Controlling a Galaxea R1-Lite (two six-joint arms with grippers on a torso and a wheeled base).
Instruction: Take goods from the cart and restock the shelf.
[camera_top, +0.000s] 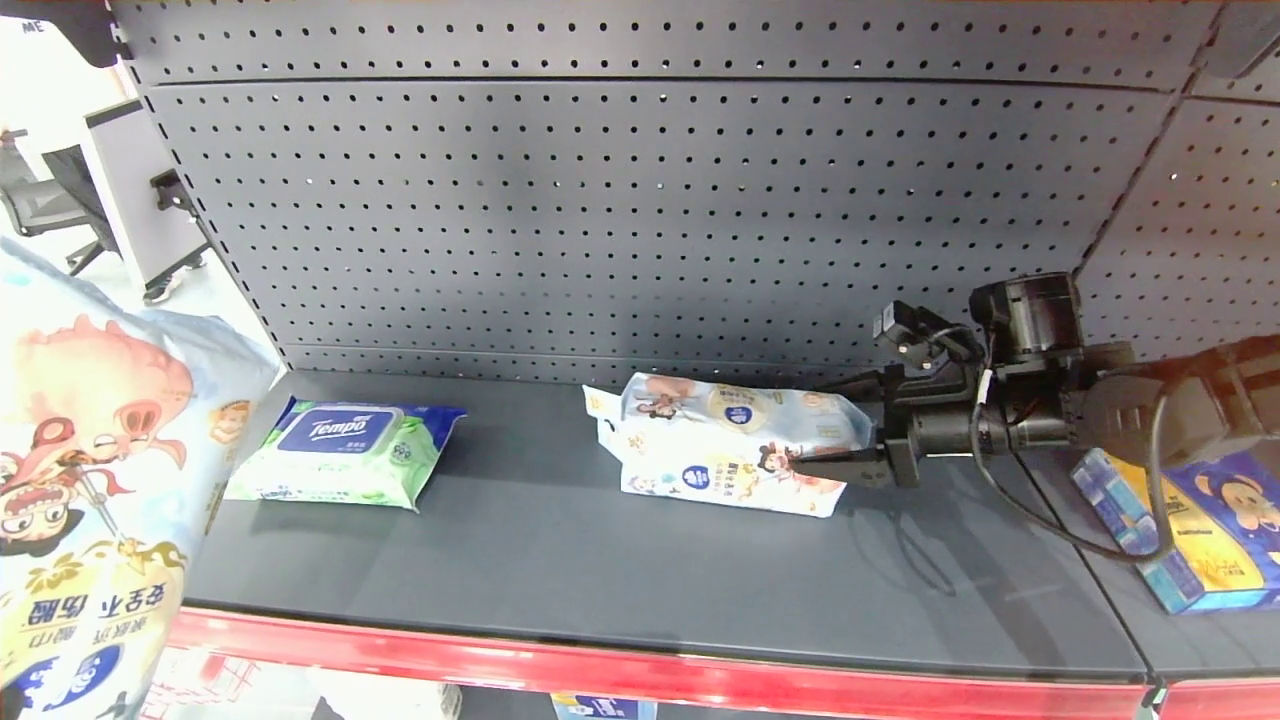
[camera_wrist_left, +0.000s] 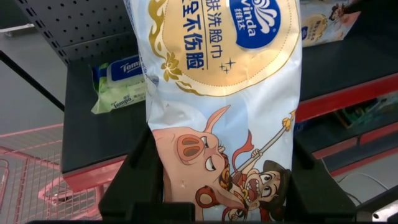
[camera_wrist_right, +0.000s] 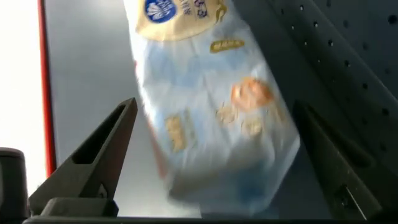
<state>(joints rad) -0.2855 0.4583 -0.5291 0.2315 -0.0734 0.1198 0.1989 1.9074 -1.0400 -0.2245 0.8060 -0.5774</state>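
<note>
plastic-film tall pack (camera_wrist_left: 217, 74): clamped between the fingers of the left pincer (camera_wrist_left: 222, 138), which press on its lower sides; held clear of the shelf (camera_top: 560, 560), off its left end, near the cart (camera_wrist_left: 25, 174).
laid pack (camera_top: 730, 440): flat on the shelf around mid-span, well apart from the green wipes pack (camera_top: 340, 450).
right pincer (camera_top: 815, 428): spread wide, one finger on each side of the laid pack's end, gripping nothing.
handling: judged light, soft and slick; the film will dent and slide, so grip across the narrow sides of the body, not the sealed end.
free spot: the gap between the green wipes pack and the laid pack looks suitable.
</note>
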